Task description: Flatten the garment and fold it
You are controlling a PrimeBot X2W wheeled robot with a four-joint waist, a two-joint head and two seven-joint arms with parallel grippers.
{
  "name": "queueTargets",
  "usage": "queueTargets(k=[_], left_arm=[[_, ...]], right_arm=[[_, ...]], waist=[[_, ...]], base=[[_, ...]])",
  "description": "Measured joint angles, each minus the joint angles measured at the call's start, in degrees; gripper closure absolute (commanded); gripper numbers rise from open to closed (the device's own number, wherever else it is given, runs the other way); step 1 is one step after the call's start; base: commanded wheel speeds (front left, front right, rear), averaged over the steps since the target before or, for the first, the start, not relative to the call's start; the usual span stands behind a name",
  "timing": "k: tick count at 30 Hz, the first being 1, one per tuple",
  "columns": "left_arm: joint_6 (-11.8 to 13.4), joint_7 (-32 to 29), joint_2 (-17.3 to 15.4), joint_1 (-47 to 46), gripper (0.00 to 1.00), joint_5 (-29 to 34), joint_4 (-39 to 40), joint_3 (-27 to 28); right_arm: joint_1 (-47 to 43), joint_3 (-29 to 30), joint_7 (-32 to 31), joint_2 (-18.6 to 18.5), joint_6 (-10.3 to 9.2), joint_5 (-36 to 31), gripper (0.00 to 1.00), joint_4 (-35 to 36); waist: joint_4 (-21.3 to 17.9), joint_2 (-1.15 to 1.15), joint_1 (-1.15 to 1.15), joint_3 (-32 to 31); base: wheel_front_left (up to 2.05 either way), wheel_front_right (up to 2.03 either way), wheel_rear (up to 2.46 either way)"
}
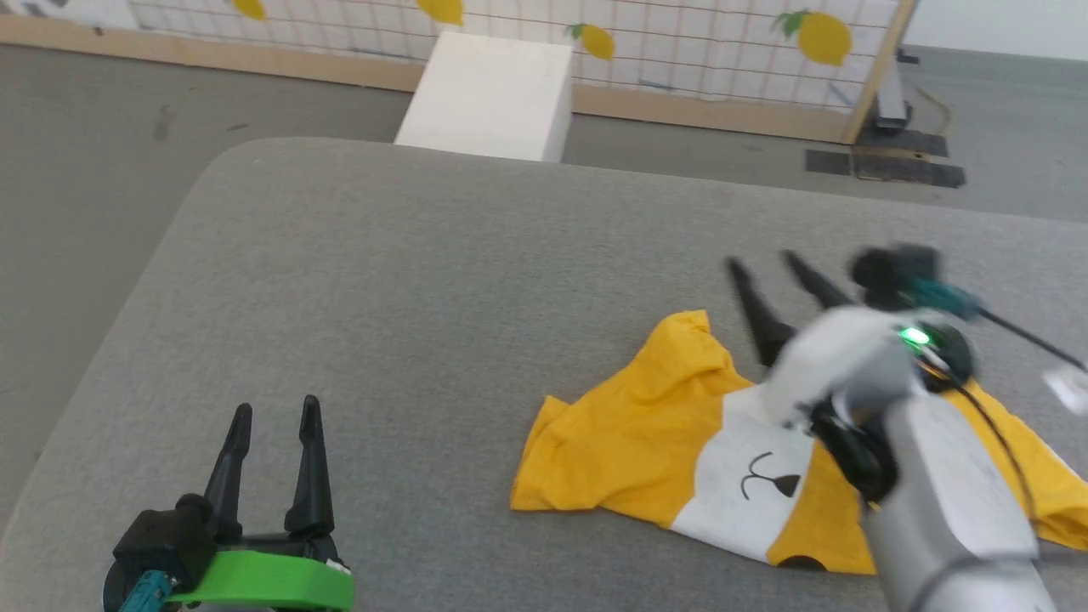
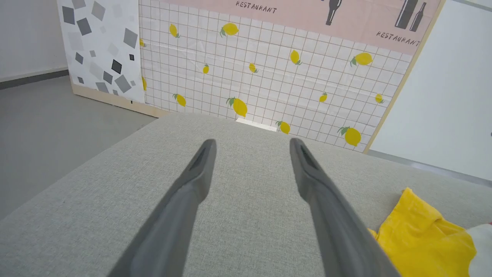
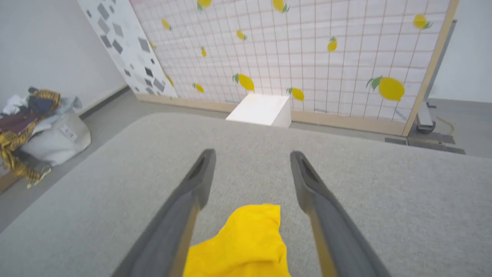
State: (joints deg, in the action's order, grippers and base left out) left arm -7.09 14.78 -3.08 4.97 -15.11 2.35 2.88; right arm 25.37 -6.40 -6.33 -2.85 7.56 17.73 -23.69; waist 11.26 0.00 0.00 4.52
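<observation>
Nearest, well to the left of the garment (image 1: 629, 425): left end effector (image 1: 277, 405), fingers spread apart, holding nothing, well above the grey surface (image 1: 425, 255).

Next, the garment itself: lies rumpled on the surface, bright yellow, white patch with black lines facing up, one yellow corner bunched up at its far left.

Directly above the garment: pale right forearm. At the garment's far edge: right end effector (image 1: 761, 259), fingers apart and pointing away. In the right wrist view, a yellow fold between the finger bases, not pinched.

Beyond the garment, past the surface's far edge: white box (image 1: 493, 93) on the floor, then a lemon-print panel (image 1: 680, 42). Far left of the garment: heap of laundry (image 3: 23, 115).
</observation>
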Motion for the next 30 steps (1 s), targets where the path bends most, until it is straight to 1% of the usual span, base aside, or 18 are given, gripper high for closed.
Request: queueTargets(k=[4, 7, 10, 13, 17, 23, 25, 28, 30], left_arm=[[0.01, 0.0, 0.01, 0.53, 0.0, 0.02, 0.75, 0.32], [0.0, 0.0, 0.03, 1.15, 0.0, 0.03, 1.65, 0.54], [0.01, 0.0, 0.03, 1.21, 0.0, 0.08, 2.7, 0.15], [0.01, 0.0, 0.03, 1.35, 0.0, 0.18, 3.91, -0.4], [0.0, 0.0, 0.03, 2.55, 0.0, 0.18, 4.74, -0.57], [0.0, 0.0, -0.45, 3.52, 0.0, 0.51, 5.32, -1.76], [0.0, 0.0, -1.65, 2.86, 0.0, 0.53, 5.9, -3.12], [0.0, 0.0, -4.89, 0.01, 0.0, 0.58, 5.75, -5.58], [0.0, -0.37, -7.53, -3.69, 0.0, 0.57, 4.86, -7.79]], right_arm=[[-8.4, 7.1, 5.67, -0.05, 0.0, -3.7, 0.0, 8.58], [-15.69, 11.38, 11.55, -0.09, 0.0, -6.39, 0.0, 14.32], [-21.88, 13.05, 17.05, -0.12, 0.0, -7.16, 0.0, 16.94], [-27.11, 13.59, 19.85, -0.1, 0.0, -6.54, 0.0, 17.5], [-31.22, 14.25, 20.76, -0.04, 0.0, -4.39, 0.0, 17.62], [-32.44, 14.28, 21.0, 0.0, 0.0, -2.99, 0.0, 20.38], [-32.44, 14.56, 21.0, -0.03, 0.0, -3.0, 0.0, 20.97], [-32.44, 15.03, 21.0, -0.03, 0.0, -2.85, 0.0, 21.51], [-32.44, 15.16, 21.0, -0.03, 0.0, -2.83, 0.0, 21.62]], waist=[[-2.02, 0.0, 0.0, 0.04], [-3.63, 0.0, 0.0, 0.28], [-4.92, 0.0, 0.0, 0.68], [-5.83, 0.0, 0.0, 1.26], [-6.85, 0.0, 0.0, 1.82], [-8.4, 0.0, 0.0, 1.93], [-8.84, 0.0, 0.0, 1.93], [-9.36, 0.0, 0.0, 2.01], [-9.58, 0.0, 0.0, 2.21]], base=[[0.0, 0.0, 0.0], [0.0, 0.0, 0.0], [0.0, 0.0, 0.0], [0.0, 0.0, 0.0], [0.0, 0.0, 0.0], [0.0, 0.0, 0.0], [0.0, 0.0, 0.0], [0.0, 0.0, 0.0], [0.0, 0.0, 0.0]])
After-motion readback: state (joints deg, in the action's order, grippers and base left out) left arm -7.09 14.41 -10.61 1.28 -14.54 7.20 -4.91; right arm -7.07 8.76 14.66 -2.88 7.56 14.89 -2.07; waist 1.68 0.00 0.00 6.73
